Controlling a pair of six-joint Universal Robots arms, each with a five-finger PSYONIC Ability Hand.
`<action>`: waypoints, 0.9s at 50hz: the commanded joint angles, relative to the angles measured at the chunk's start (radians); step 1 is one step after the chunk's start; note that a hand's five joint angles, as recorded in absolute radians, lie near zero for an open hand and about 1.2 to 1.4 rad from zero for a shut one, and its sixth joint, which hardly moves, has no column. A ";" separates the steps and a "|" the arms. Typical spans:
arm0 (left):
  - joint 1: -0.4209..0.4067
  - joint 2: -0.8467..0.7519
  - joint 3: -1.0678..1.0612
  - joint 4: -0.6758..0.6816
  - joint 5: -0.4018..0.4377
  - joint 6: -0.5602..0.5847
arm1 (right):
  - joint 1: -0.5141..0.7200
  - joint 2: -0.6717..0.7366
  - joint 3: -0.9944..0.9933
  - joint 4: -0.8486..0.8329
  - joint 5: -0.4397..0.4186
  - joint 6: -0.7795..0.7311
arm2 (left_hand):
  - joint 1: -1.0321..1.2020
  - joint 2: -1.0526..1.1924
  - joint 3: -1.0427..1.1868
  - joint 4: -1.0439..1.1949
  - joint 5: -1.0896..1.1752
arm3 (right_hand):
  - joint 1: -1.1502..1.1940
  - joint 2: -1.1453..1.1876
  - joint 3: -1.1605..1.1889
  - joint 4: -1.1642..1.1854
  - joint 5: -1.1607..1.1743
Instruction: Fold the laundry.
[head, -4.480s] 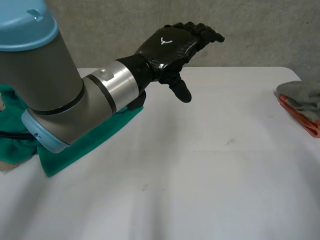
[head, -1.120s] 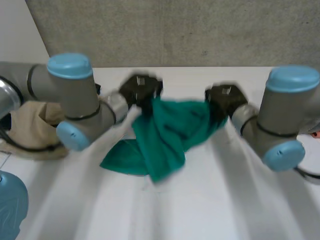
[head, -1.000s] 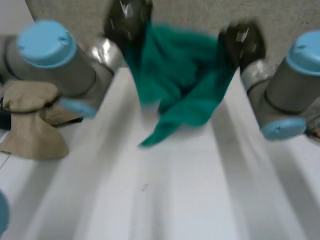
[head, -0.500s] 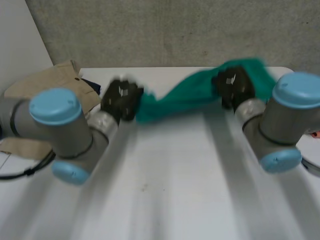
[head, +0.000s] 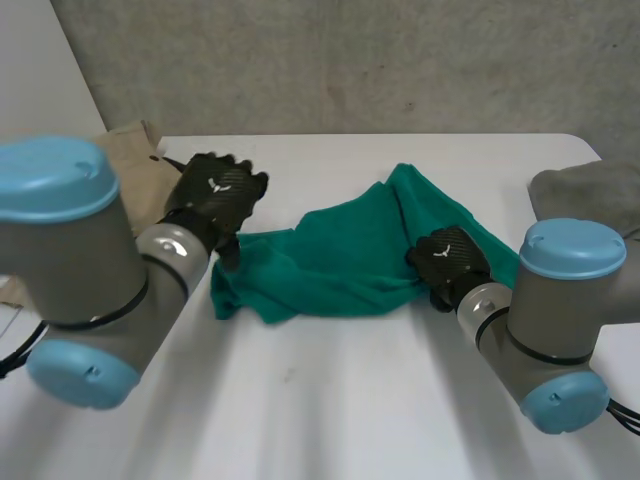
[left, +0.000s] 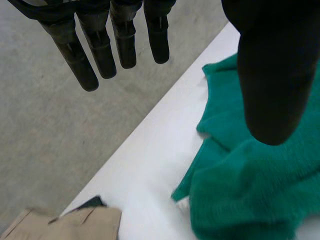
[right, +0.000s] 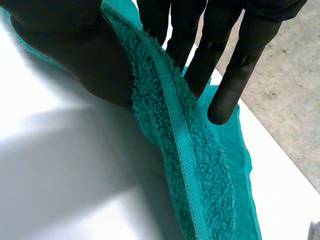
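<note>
A green towel lies crumpled across the middle of the white table. My left hand hovers just over the towel's left end, open, with straight fingers and nothing in them. In the left wrist view this hand is spread above the towel, clear of it. My right hand is at the towel's right edge, shut on it. In the right wrist view the thumb and fingers of that hand pinch the towel's hemmed edge.
A beige garment lies at the table's back left, with a dark item beside it. A grey cloth sits at the right edge. A concrete wall stands behind the table.
Both hands swung the towel up in the air and brought it down onto the table. The left hand has let go and opened. The right hand still holds its edge.
</note>
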 joint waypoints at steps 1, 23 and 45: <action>-0.012 -0.252 0.268 -0.157 0.053 -0.002 | 0.023 -0.004 0.023 0.000 0.001 -0.001 | 0.075 0.076 0.076 0.084 0.087 | 0.280 0.221 0.204 0.197 0.203; 0.000 -0.367 0.464 -0.338 0.050 -0.008 | 0.006 -0.122 -0.026 0.012 0.016 -0.017 | 1.032 1.032 1.033 1.041 1.043 | 0.282 0.223 0.206 0.199 0.205; 0.058 -0.150 0.378 -0.379 0.055 -0.107 | -0.053 -0.110 -0.523 0.721 -0.062 -0.116 | 1.032 1.032 1.033 1.041 1.043 | 0.277 0.218 0.201 0.194 0.200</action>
